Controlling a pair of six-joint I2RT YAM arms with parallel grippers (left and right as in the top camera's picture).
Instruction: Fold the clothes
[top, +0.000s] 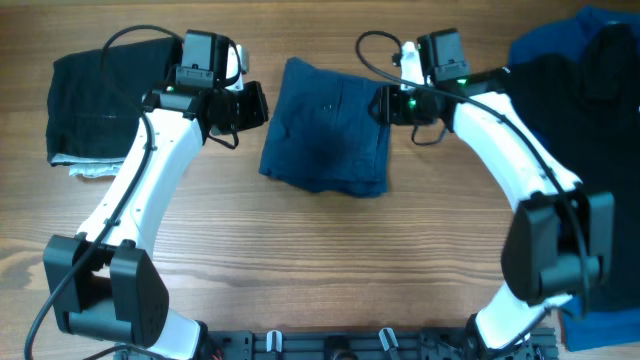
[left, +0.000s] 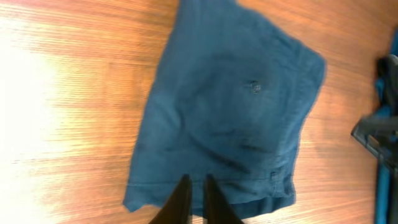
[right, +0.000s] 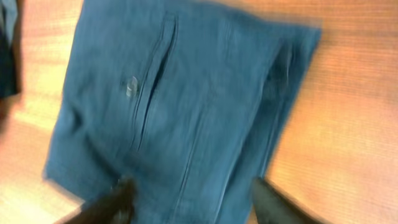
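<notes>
A wooden table (top: 320, 240) carries folded navy shorts (top: 328, 125) at its centre. The left end effector (left: 194, 179), clenched, is at the shorts' left edge. The right end effector (right: 193, 185), released with fingers wide apart, is over their right edge. Black clothes (top: 95, 100) lie far left, and a blue and black pile (top: 580, 70) far right.
</notes>
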